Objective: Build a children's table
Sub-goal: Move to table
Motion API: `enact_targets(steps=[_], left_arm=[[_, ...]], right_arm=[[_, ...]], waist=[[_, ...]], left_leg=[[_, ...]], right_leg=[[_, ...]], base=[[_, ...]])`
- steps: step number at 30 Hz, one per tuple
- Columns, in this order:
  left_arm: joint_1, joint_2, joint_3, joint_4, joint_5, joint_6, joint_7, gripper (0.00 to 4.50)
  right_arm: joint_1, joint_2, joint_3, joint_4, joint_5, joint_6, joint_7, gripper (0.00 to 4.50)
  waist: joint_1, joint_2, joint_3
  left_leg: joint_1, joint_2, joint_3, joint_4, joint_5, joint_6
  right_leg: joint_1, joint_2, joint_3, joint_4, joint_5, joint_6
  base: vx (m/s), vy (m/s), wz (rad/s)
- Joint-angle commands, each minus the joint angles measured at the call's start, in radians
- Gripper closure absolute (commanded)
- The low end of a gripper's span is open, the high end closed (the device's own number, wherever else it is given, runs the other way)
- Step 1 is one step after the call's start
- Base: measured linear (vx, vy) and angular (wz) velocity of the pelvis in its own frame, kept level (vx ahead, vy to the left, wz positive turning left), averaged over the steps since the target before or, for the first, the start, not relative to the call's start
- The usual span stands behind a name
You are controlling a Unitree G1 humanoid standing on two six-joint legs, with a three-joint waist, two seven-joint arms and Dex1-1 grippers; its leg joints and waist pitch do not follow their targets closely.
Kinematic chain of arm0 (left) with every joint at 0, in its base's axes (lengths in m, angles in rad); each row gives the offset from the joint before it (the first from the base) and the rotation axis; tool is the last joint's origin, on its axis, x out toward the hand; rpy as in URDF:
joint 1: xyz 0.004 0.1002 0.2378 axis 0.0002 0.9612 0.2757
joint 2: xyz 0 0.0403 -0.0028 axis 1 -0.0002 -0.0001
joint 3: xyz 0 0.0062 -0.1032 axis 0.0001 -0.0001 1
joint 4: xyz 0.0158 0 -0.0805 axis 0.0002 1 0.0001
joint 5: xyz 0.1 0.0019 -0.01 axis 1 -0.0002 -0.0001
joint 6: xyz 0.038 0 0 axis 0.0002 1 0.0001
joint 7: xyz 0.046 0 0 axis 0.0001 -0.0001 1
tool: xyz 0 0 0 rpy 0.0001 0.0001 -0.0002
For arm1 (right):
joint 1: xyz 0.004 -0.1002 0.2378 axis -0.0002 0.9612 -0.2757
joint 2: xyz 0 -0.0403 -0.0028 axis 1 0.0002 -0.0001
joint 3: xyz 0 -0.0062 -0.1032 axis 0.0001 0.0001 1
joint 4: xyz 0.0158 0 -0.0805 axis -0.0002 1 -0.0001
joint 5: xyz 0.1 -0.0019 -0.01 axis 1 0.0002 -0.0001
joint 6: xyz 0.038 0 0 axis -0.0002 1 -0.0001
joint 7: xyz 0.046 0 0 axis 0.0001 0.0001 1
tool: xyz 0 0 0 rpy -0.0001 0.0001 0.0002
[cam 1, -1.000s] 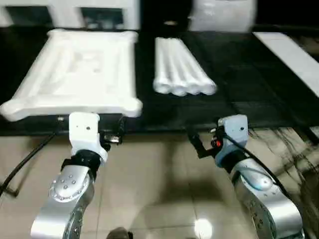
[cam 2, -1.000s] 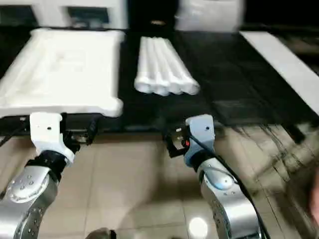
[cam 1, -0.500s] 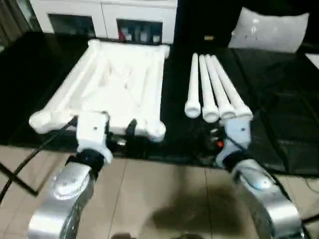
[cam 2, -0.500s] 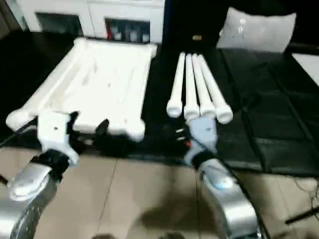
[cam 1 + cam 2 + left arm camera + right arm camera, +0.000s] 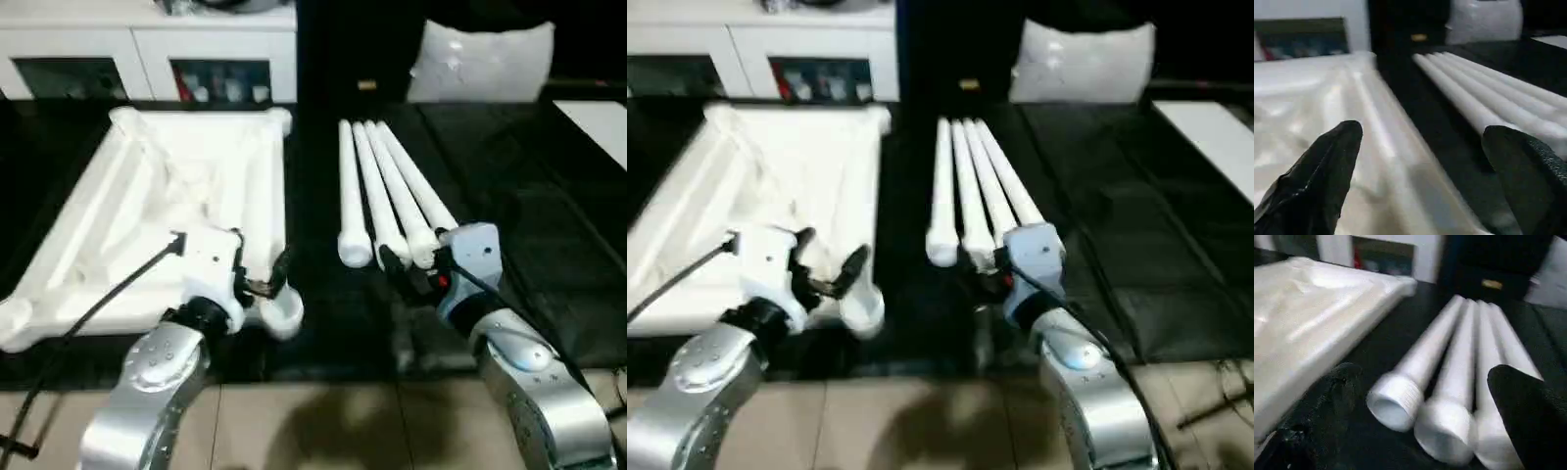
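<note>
Right wrist view: threaded legs [image 5: 1449, 382] ends | head: blurred | left gripper [image 5: 230, 264], right gripper [image 5: 411, 266] spread, seemingly empty

The table top [image 5: 186, 211] lies underside up on the left of the mat [image 5: 549, 196], and the four legs [image 5: 387, 201] lie side by side to its right, apart from it, thick ends toward the near side. Beyond the table top stands a cabinet [image 5: 147, 49]; beyond the legs, at the far right, a cushion-like panel [image 5: 480, 61]. The left pincer [image 5: 257, 277] hangs over the table top's near right corner. The right pincer [image 5: 402, 274] sits just before the legs' near ends.
</note>
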Motion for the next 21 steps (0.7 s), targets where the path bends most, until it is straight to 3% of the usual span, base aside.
enact_targets(steps=[1,2,3,4,5,6,7,8,9,10,11,12,13,14,15,17,18,19,20,21], left_arm=[[0.019,0.019,0.022,-0.01,0.006,0.003,-0.006,0.13],[0.029,0.026,0.032,-0.018,0.006,0.004,-0.01,0.13],[0.029,0.026,0.033,-0.019,0.006,0.004,-0.01,0.13],[0.035,0.03,0.04,-0.026,0.003,0.007,-0.014,0.13],[0.041,0.035,0.043,-0.032,0.001,0.01,-0.017,0.13],[0.048,0.044,0.046,-0.04,-0.013,0.018,-0.031,0.13],[0.054,0.055,0.047,-0.046,-0.025,0.03,-0.048,0.13],[0.06,0.074,0.044,-0.05,-0.035,0.037,-0.073,0.13],[0.065,0.087,0.041,-0.053,-0.041,0.04,-0.089,0.13],[0.069,0.109,0.038,-0.054,-0.051,0.039,-0.117,0.13],[0.072,0.124,0.037,-0.055,-0.059,0.037,-0.135,0.13],[0.077,0.152,0.043,-0.055,-0.082,0.041,-0.175,0.13],[0.077,0.154,0.044,-0.055,-0.084,0.041,-0.179,0.13],[0.08,0.175,0.048,-0.055,-0.107,0.046,-0.216,0.13],[0.084,0.202,0.05,-0.055,-0.122,0.045,-0.255,0.13],[0.092,0.283,0.049,-0.037,-0.122,0.008,-0.353,0.28],[0.093,0.303,0.049,-0.028,-0.122,-0.006,-0.379,0.28],[0.093,0.321,0.051,-0.019,-0.12,-0.024,-0.404,0.28],[0.094,0.326,0.051,-0.017,-0.12,-0.029,-0.41,0.28],[0.094,0.358,0.054,-0.005,-0.129,-0.054,-0.461,0.57]], right_arm=[[-0.008,0.003,0.02,-0.005,0.013,-0.004,0.022,0.0],[-0.011,-0.004,0.027,-0.002,0.022,-0.016,0.041,0.0],[-0.011,-0.004,0.027,-0.002,0.022,-0.016,0.042,0.0],[-0.013,-0.007,0.03,-0.001,0.033,-0.028,0.061,0.0],[-0.014,-0.01,0.033,-0.002,0.042,-0.035,0.077,0.0],[-0.018,-0.023,0.045,-0.001,0.036,-0.05,0.097,0.0],[-0.022,-0.036,0.057,0.002,0.022,-0.068,0.111,0.0],[-0.022,-0.042,0.063,0.005,0.039,-0.077,0.146,0.0],[-0.022,-0.044,0.067,0.006,0.055,-0.083,0.17,0.0],[-0.021,-0.054,0.072,0.004,0.055,-0.085,0.183,0.0],[-0.02,-0.061,0.076,0.002,0.051,-0.086,0.188,0.0],[-0.018,-0.069,0.08,-0.001,0.053,-0.089,0.197,0.0],[-0.018,-0.07,0.08,-0.001,0.054,-0.089,0.197,0.0],[-0.02,-0.076,0.079,-0.001,0.063,-0.083,0.21,0.0],[-0.022,-0.084,0.08,-0.001,0.073,-0.075,0.226,0.0],[-0.032,-0.124,0.09,0.005,0.1,-0.056,0.291,0.0],[-0.035,-0.135,0.092,0.008,0.107,-0.055,0.309,0.0],[-0.037,-0.145,0.096,0.01,0.111,-0.058,0.326,0.0],[-0.037,-0.148,0.096,0.011,0.112,-0.059,0.331,0.0],[-0.04,-0.167,0.102,0.013,0.116,-0.064,0.361,0.0]], waist=[[0.007,0.023,-0.04],[-0.049,0.019,-0.055],[-0.045,0.016,-0.06],[-0.047,0.01,-0.061],[-0.045,0.006,-0.057],[-0.041,-0.012,-0.042],[-0.04,-0.024,-0.039],[-0.005,-0.089,-0.04],[0.019,-0.096,-0.059],[0.024,-0.089,-0.066],[0.019,-0.078,-0.067],[0.016,-0.071,-0.067],[0.017,-0.056,-0.069],[0.012,-0.045,-0.066],[0.014,-0.035,-0.063],[0.011,-0.028,-0.043],[0.008,-0.032,-0.036],[0.008,-0.027,-0.025],[0.004,-0.032,-0.025],[0.004,-0.03,-0.025]], left_leg=[[0.058,0.056,-0.024,-0.085,0.046,0.063],[0.169,0.161,-0.145,-0.123,-0.271,0.169],[0.182,0.17,-0.16,-0.115,-0.243,0.227],[0.183,0.161,-0.143,-0.096,-0.142,0.319],[0.176,0.156,-0.132,-0.095,-0.098,0.35],[0.139,0.136,-0.082,-0.114,-0.092,0.366],[0.118,0.115,-0.056,-0.118,-0.117,0.344],[0.03,0.002,0.015,-0.048,-0.204,0.191],[0.001,-0.007,-0.006,0.018,-0.073,0.109],[-0.009,0.005,-0.02,0.003,0.027,0.07],[0.001,0.008,-0.02,-0.04,0.195,0.004],[0.017,0.008,-0.017,-0.039,0.237,-0.016],[0.03,0.011,-0.017,-0.036,0.262,-0.029],[0.037,0.026,-0.017,-0.051,0.218,-0.079],[0.041,0.034,-0.021,-0.058,0.174,-0.1],[0.058,0.054,-0.022,-0.082,-0.095,-0.136],[0.058,0.054,-0.021,-0.089,-0.159,-0.131],[0.064,0.06,-0.021,-0.098,-0.282,-0.122],[0.065,0.061,-0.019,-0.098,-0.325,-0.114],[0.063,0.06,-0.018,-0.098,-0.333,-0.106]], right_leg=[[0.01,-0.044,0.003,-0.085,-0.154,-0.181],[-0.091,-0.016,0.012,0.079,-0.152,-0.072],[-0.109,-0.028,0.019,0.104,-0.124,-0.037],[-0.145,-0.041,0.031,0.123,-0.055,0.028],[-0.155,-0.045,0.034,0.13,-0.023,0.053],[-0.152,-0.05,0.04,0.119,0.044,0.058],[-0.139,-0.056,0.047,0.088,0.091,0.037],[-0.071,-0.137,0.137,-0.08,0.01,0.037],[-0.005,-0.213,0.194,-0.081,-0.005,-0.012],[0.004,-0.202,0.18,-0.05,0.118,-0.017],[-0.019,-0.127,0.129,-0.005,0.455,-0.015],[-0.035,-0.102,0.118,0.003,0.59,-0.018],[-0.043,-0.094,0.112,0.01,0.685,-0.029],[-0.04,-0.081,0.095,0.009,0.687,-0.086],[-0.04,-0.081,0.088,0.003,0.61,-0.103],[-0.053,-0.086,0.085,-0.026,0.203,-0.157],[-0.052,-0.088,0.088,-0.035,0.105,-0.16],[-0.06,-0.096,0.093,-0.052,-0.093,-0.161],[-0.063,-0.105,0.099,-0.062,-0.207,-0.157],[-0.066,-0.109,0.103,-0.07,-0.268,-0.148]], base=[[0.187,0.082,-0.09],[0.187,0.082,-0.09],[0.169,0.053,-0.06],[0.159,0.0,0.1],[0.159,0.0,0.1],[0.115,-0.027,0.08],[0.076,-0.064,-0.02],[0.076,-0.064,-0.02],[0.069,-0.097,-0.06],[0.081,-0.09,-0.12],[0.081,-0.09,-0.12],[0.073,-0.073,-0.08],[0.043,-0.052,0.05],[0.043,-0.052,0.05],[0.0,0.0,0.0],[0.0,0.0,0.0],[0.0,0.0,0.0],[-0.067,0.034,-0.01],[-0.067,0.034,-0.01],[-0.066,0.023,-0.01]])
